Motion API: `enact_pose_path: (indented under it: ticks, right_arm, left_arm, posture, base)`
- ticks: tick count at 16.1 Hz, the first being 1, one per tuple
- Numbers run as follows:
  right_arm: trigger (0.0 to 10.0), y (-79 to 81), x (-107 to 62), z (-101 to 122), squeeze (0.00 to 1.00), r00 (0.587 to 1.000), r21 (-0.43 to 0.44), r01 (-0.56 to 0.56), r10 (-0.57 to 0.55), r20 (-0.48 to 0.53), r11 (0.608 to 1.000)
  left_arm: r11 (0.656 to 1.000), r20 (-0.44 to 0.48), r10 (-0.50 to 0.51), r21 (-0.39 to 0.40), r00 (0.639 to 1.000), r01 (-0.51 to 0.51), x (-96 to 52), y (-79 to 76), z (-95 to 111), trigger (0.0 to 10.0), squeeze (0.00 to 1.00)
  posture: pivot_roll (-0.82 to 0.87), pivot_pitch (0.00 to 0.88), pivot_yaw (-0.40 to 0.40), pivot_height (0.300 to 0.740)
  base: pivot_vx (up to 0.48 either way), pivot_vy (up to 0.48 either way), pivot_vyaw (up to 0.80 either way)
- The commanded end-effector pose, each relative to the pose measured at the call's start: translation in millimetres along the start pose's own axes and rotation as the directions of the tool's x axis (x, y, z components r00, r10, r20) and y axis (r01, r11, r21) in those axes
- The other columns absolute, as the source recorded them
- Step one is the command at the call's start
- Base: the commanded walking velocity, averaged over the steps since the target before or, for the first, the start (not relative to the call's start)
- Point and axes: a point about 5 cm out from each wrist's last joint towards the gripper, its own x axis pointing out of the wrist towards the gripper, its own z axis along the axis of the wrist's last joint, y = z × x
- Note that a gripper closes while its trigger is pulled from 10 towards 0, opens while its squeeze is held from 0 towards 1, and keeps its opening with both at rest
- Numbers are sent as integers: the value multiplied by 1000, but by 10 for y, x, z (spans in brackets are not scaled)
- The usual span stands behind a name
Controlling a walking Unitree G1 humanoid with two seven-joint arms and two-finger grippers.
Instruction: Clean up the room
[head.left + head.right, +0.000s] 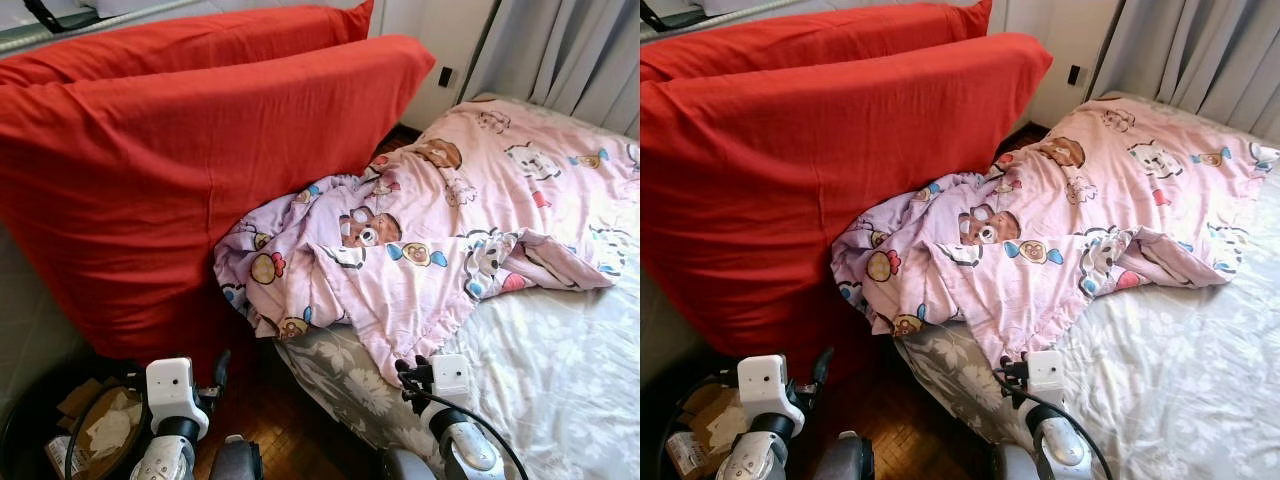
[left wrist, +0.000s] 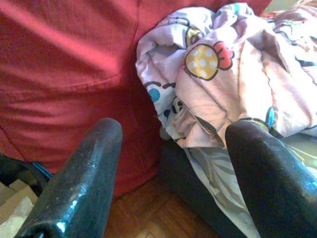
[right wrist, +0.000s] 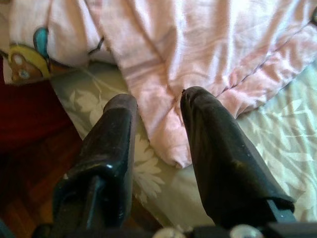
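Observation:
A pink cartoon-print blanket (image 1: 440, 230) lies crumpled across the bed (image 1: 560, 370), and its bunched end hangs over the bed's near corner. Two big red cushions (image 1: 170, 170) lean against that end of the blanket. My left gripper (image 2: 176, 131) is open, its fingers wide apart above the wood floor. It faces the hanging blanket edge (image 2: 218, 84) and the red cushion (image 2: 69, 74). My right gripper (image 3: 159, 99) is open too, its fingertips on either side of the blanket's lower corner (image 3: 168, 124) on the grey floral sheet (image 3: 99, 104). Nothing is held.
A dark bin (image 1: 25, 420) with paper and cardboard scraps stands on the floor at the lower left. A strip of wood floor (image 1: 290, 420) runs between the cushions and the bed. Grey curtains (image 1: 570, 50) hang at the back right, beside a wall outlet (image 1: 445, 76).

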Motion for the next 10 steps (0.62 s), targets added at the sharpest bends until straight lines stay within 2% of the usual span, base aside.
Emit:
enact_pose_path:
  ticks: [1,3,10]
  right_arm:
    - [10000,13,9,-22,0,1000,1,-9,9,-28,1000]
    - [10000,35,4,-19,0,999,-6,-27,27,-17,1000]
    - [10000,77,-33,-110,0,998,-12,-37,36,-47,999]
  left_arm:
    - [1000,-11,10,-17,1000,-10,-33,1,-13,10000,0]
    - [1000,-21,9,-17,1000,-9,-54,1,-25,10000,0]
    - [1000,-33,9,-6,999,-10,-111,31,-38,10000,0]
  posture:
    - [56,148,-48,625]
    - [60,152,-48,605]
    - [71,168,-45,605]
  base:
    - [0,0,0]
    - [0,0,0]
    - [0,0,0]
